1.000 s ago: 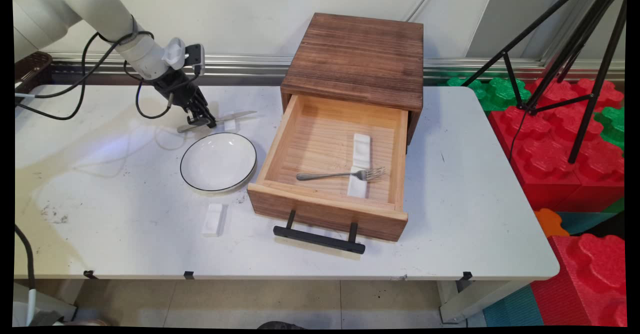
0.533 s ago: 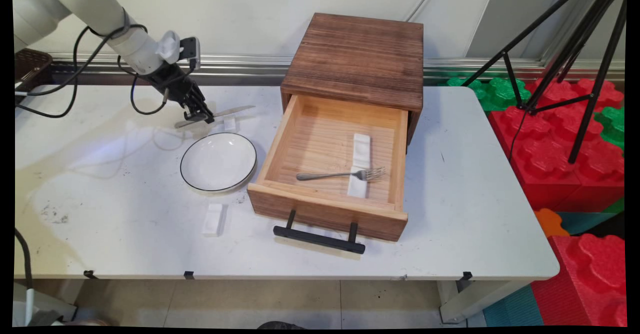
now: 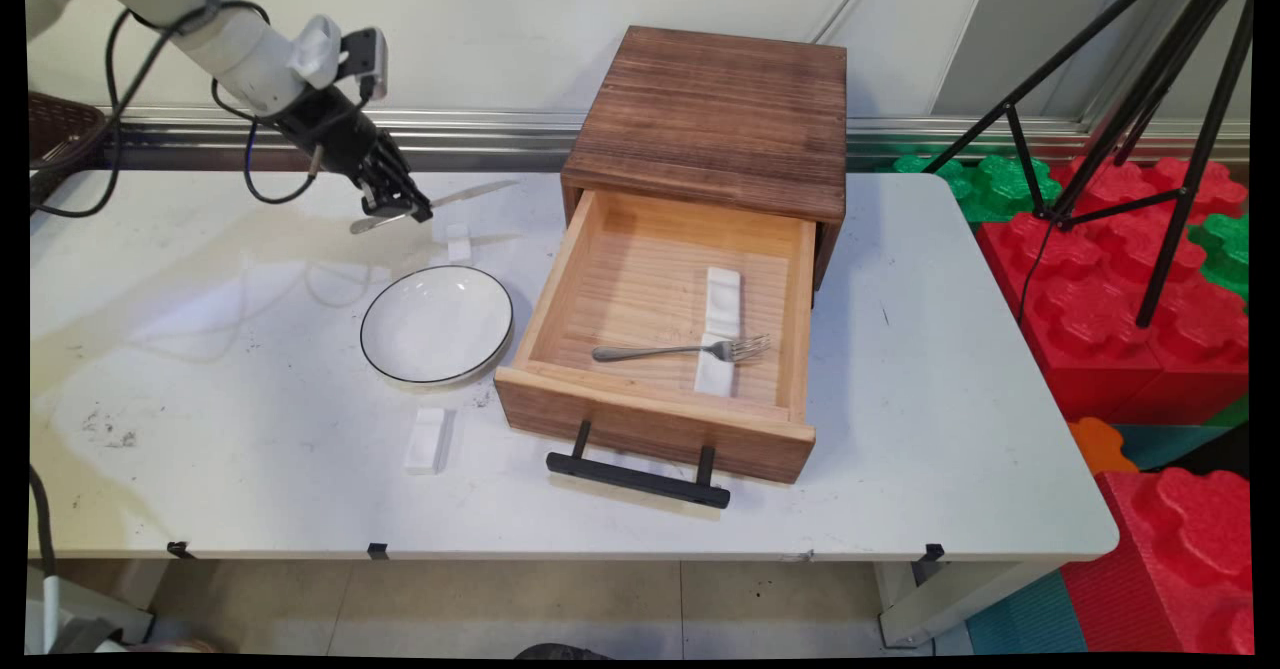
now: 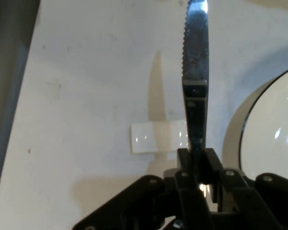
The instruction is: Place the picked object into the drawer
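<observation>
The black two-finger gripper (image 3: pixel 404 210) hung above the white table (image 3: pixel 950 429) near its far left corner, its 2 fingers (image 4: pixel 188 165) clamped narrow on the handle of a silver serrated table knife (image 3: pixel 440 203). The knife was clear of the tabletop, its blade running out from between the fingertips toward the drawer box and tilted slightly upward. In the hand view the blade (image 4: pixel 196 43) rose straight up from the closed fingertips, teeth along its left side.

Beneath the knife, on the table, lay a small white rectangular cutlery rest (image 3: pixel 459 244), apart from the blade. Just nearer the front edge sat a round white plate with a thin dark rim (image 3: pixel 437 324), its rim showing at the right of the hand view (image 4: pixel 278 143).

A dark-topped wooden drawer box (image 3: pixel 712 114) stood at the table's far edge, near the middle, with its light wooden drawer (image 3: pixel 655 414) pulled out. Inside lay a silver fork (image 3: pixel 680 351), tines resting on 1 of 2 white rests (image 3: pixel 722 301). Another white rest (image 3: pixel 426 440) lay toward the front edge, near the plate.
</observation>
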You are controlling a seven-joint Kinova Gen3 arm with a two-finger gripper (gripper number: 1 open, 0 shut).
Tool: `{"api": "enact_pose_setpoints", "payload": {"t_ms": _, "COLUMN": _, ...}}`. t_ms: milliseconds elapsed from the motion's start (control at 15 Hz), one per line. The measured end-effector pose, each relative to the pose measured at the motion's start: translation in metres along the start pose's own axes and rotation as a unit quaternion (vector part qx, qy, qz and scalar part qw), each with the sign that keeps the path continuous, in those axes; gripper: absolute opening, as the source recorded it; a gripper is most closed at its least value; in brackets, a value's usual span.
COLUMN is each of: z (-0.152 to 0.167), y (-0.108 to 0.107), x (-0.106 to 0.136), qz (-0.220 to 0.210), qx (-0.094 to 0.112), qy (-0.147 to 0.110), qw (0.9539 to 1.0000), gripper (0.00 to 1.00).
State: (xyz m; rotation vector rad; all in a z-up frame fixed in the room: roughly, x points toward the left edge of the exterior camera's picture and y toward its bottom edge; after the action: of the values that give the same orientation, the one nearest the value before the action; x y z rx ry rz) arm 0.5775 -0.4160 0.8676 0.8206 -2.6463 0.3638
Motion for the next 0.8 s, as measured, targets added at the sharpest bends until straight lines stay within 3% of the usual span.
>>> {"api": "enact_pose_setpoints", "payload": {"t_ms": 800, "z": -0.073, "y": 0.038, "x": 0.052, "qz": 0.045, "qx": -0.027, "qy": 0.057, "qw": 0.9970, "gripper": 0.00}}
